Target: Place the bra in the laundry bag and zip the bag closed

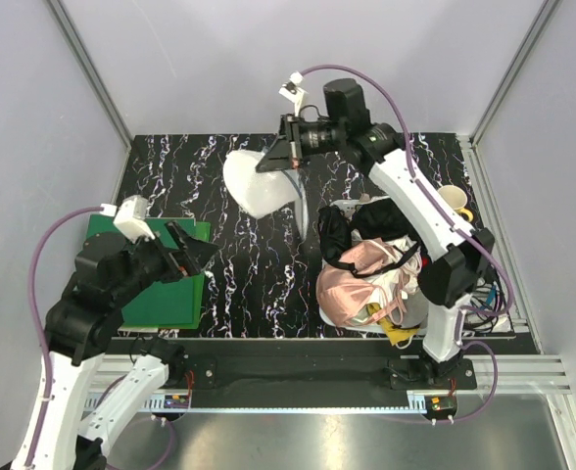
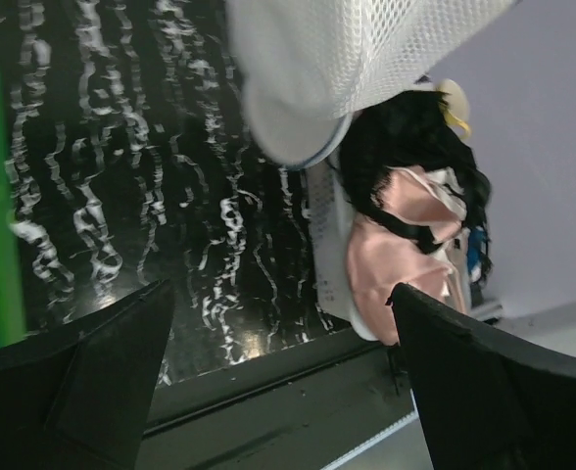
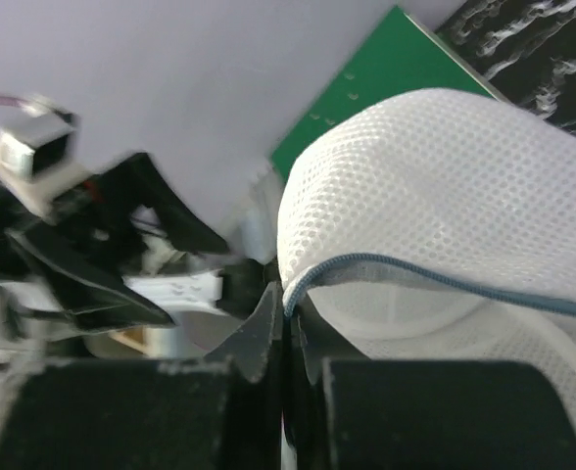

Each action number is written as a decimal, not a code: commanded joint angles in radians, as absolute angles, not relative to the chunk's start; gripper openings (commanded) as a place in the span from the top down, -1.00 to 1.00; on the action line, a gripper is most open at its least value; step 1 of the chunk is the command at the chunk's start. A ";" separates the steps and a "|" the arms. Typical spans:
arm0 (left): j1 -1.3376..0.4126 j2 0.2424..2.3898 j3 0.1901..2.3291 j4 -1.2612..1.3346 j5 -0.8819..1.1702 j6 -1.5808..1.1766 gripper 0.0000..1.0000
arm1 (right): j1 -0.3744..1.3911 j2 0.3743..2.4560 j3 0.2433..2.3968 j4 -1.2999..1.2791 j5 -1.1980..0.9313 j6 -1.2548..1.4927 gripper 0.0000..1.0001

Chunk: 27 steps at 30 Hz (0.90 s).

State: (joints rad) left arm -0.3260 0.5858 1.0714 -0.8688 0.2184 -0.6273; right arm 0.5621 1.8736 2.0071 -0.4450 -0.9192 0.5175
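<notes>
My right gripper (image 1: 280, 157) is shut on the rim of the white mesh laundry bag (image 1: 262, 182) and holds it up above the back middle of the table. In the right wrist view the jaws (image 3: 288, 305) pinch the bag's blue-grey zip edge (image 3: 435, 279). The bag also shows at the top of the left wrist view (image 2: 347, 69). Black fabric, probably the bra (image 1: 337, 235), lies on the pile at the right, beside the shiny pink garment (image 1: 352, 284). It also shows in the left wrist view (image 2: 406, 137). My left gripper (image 1: 192, 253) is open and empty over the green mat.
A green mat (image 1: 166, 284) lies at the left under my left arm. A white basket (image 2: 329, 245) at the right holds the pink and black clothes. A cream cup (image 1: 453, 201) stands at the far right. The black marbled table (image 1: 259, 284) lies between the arms.
</notes>
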 commanded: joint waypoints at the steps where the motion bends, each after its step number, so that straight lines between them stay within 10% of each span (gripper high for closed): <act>1: -0.322 0.646 1.190 -1.092 -0.039 -0.647 -0.90 | 0.704 1.992 2.262 -0.969 -0.694 0.022 0.70; 13: -0.322 0.718 1.160 -1.170 -0.110 -0.752 -0.80 | 0.934 2.097 2.016 -0.945 -0.416 0.060 0.19; 27: -0.325 0.916 1.123 -1.022 0.090 -0.657 -0.70 | 0.925 1.769 1.809 -0.920 -0.329 0.270 -0.99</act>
